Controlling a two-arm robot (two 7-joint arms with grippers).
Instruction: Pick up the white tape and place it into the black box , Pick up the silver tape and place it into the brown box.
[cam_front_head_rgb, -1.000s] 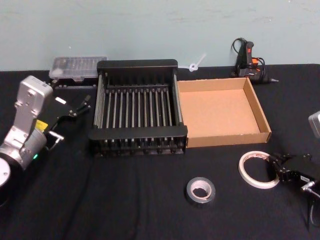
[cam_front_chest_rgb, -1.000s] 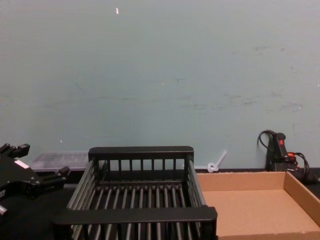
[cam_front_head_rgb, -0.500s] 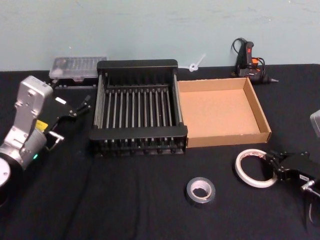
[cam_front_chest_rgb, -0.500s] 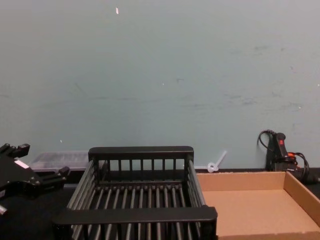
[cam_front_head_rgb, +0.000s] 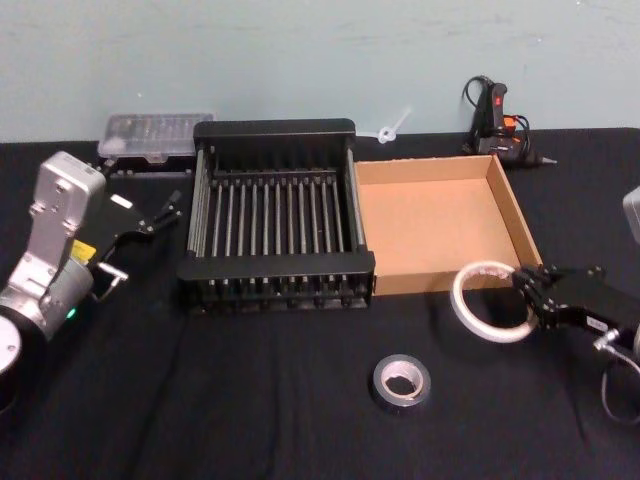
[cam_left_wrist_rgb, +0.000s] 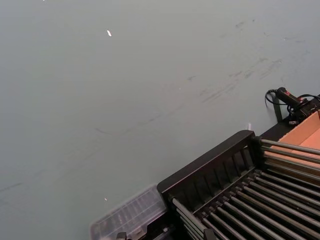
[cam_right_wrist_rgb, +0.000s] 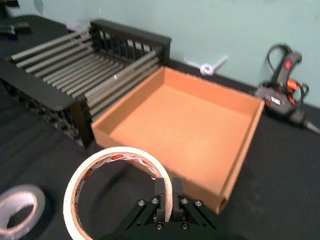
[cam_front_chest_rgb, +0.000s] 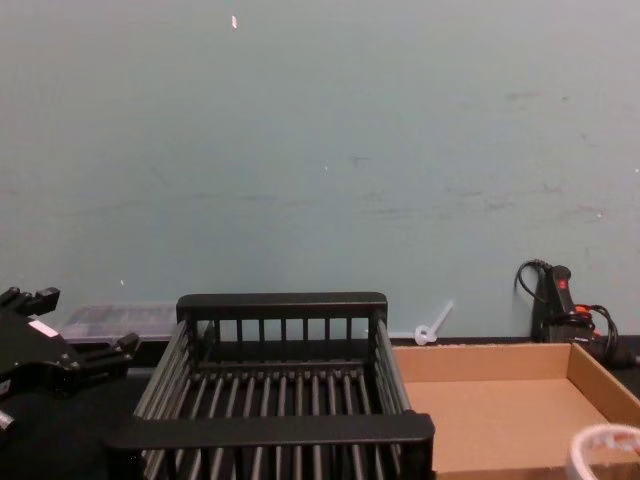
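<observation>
Head view: the right tool (cam_front_head_rgb: 528, 290) is squeezed shut on the rim of the white tape (cam_front_head_rgb: 487, 303). It holds the ring up off the black surface (cam_front_head_rgb: 250, 400), just in front of the near right corner of the brown box (cam_front_head_rgb: 440, 222). In the right wrist view the tool's two fingers (cam_right_wrist_rgb: 163, 192) pinch the ring's edge, and red print shows on the inside of the ring. The silver tape (cam_front_head_rgb: 402, 382) lies flat on the surface, in front of the spot where the black box (cam_front_head_rgb: 275, 228) and the brown box meet. The two boxes sit side by side and touch, the black one on the left. The left tool (cam_front_head_rgb: 150, 218) is by the black box's left side with its fingers apart and nothing in them
</observation>
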